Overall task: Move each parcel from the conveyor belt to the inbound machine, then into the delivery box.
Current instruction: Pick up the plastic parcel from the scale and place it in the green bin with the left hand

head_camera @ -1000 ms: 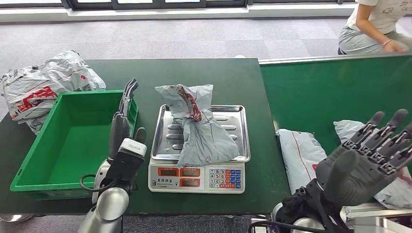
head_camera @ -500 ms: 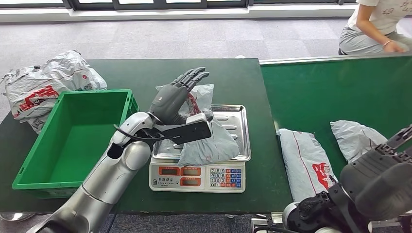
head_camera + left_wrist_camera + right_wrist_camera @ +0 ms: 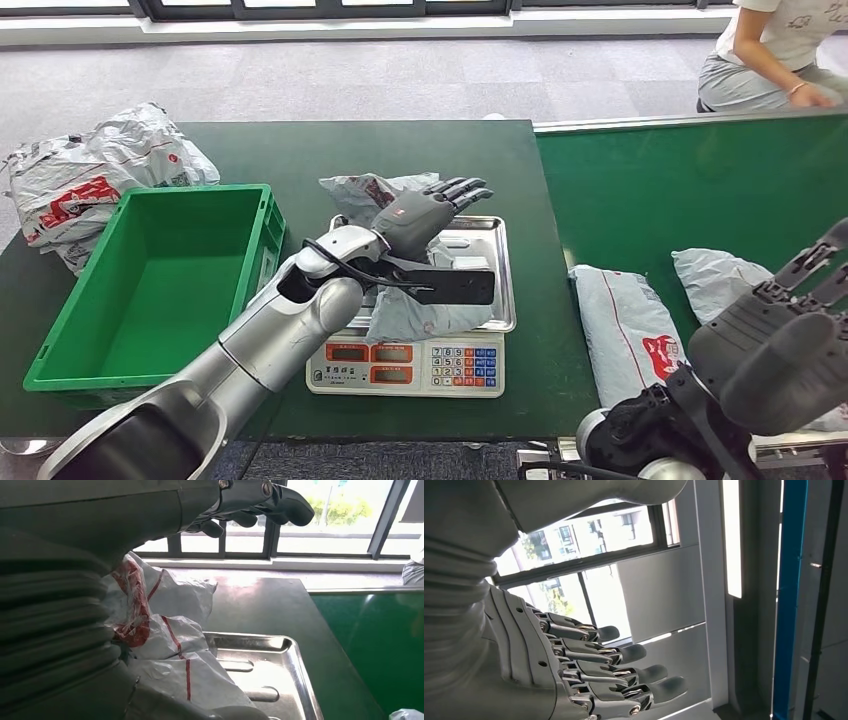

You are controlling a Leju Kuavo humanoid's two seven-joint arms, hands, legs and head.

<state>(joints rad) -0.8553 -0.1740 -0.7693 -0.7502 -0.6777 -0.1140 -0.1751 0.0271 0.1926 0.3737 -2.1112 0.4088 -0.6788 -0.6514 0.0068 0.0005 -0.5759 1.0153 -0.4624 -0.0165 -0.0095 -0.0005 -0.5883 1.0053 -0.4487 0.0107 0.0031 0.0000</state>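
Parcel (image 3: pixel 420 295) on scale (image 3: pixel 405 362) | left hand (image 3: pixel 425 213) above it, fingers (image 3: pixel 462 188) spread, holding nothing | grab the middle, then lift into bin (image 3: pixel 150 290).

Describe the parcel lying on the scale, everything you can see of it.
The parcel is a soft grey plastic mailer bag with red markings, crumpled and creased. It lies on the steel tray of the scale, its far end bunched up and hanging past the tray's far rim toward the dark green table. The left hand is above it, fingers stretched out; whether it touches the bag cannot be told.
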